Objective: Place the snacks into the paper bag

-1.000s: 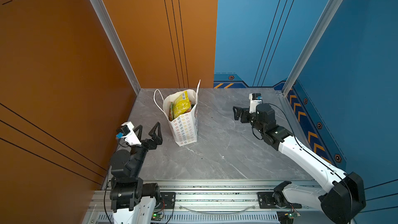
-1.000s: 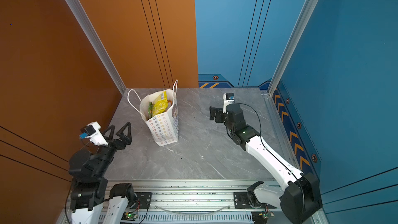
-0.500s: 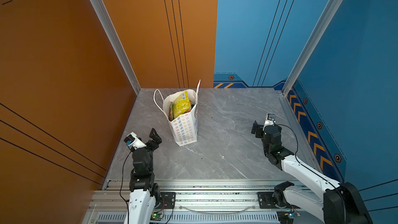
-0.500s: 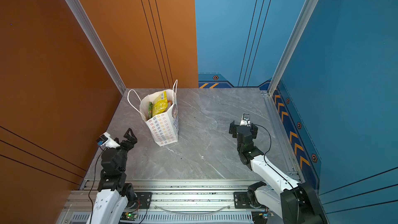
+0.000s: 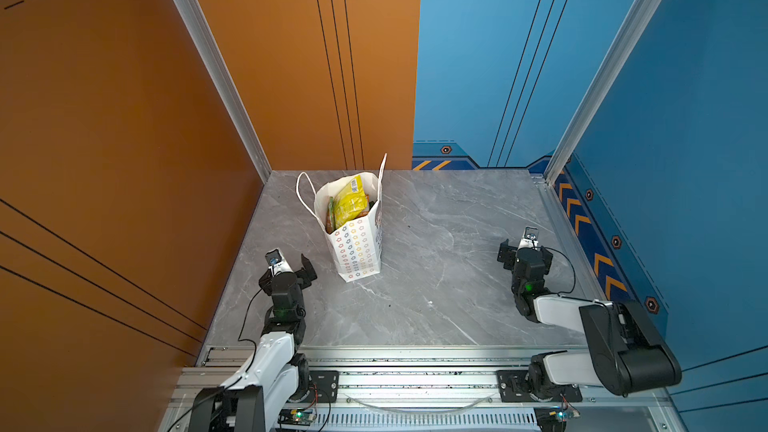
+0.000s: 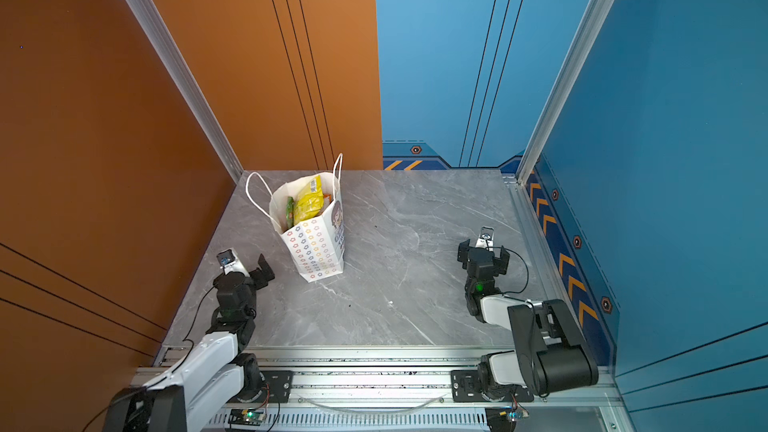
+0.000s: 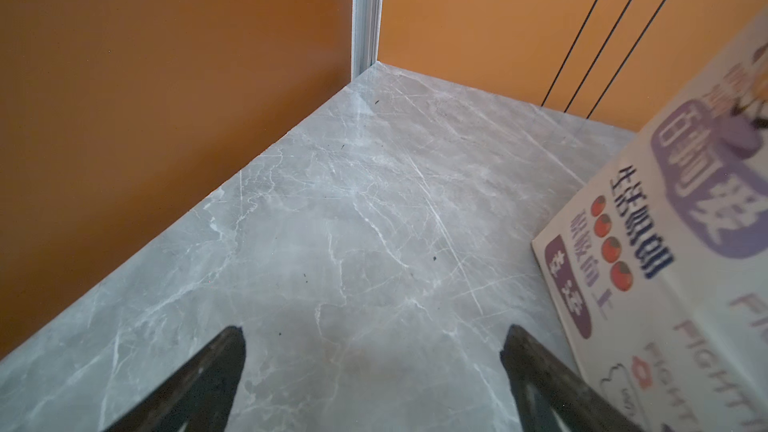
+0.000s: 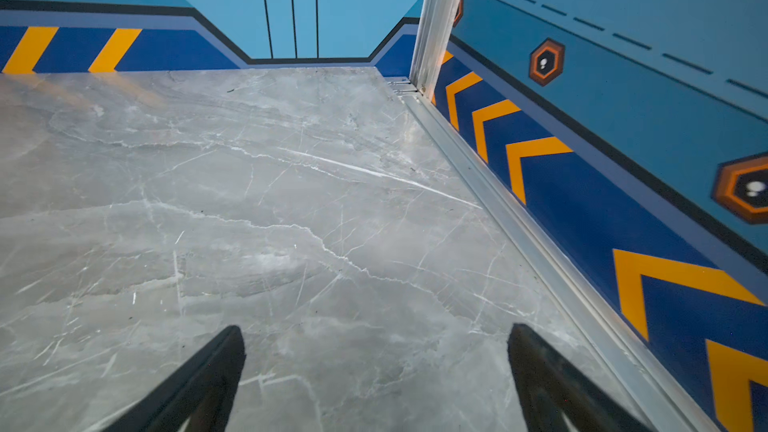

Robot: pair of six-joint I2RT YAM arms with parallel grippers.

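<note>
**Snacks in the bag, both jaws released**

The left arm (image 5: pixel 284 305) reaches over the near left part of the grey marbled desk (image 5: pixel 436 305). The left jaws are spread wide and hold nothing. They sit just beside the paper bag (image 5: pixel 357 251); whether they touch it I cannot tell.

The bag stands upright on the desk's rear left, near the orange wall. It is white, with rows of small coloured flower outlines on its narrow face. The left wrist view shows purple and dark blue lettering, red round fruits and the word "FIGHT" on its broad face (image 7: pixel 665 243). One white cord handle (image 5: pixel 301 197) loops outward and the other (image 5: pixel 382 168) stands up.

The snacks (image 5: pixel 351 201) fill the bag's open mouth. A crinkled yellow packet lies on top, with a green one (image 6: pixel 289 207) beside it.

The right arm (image 5: pixel 528 280) is well apart from the bag, near the blue wall. The right jaws are also released, over bare desk.
</note>
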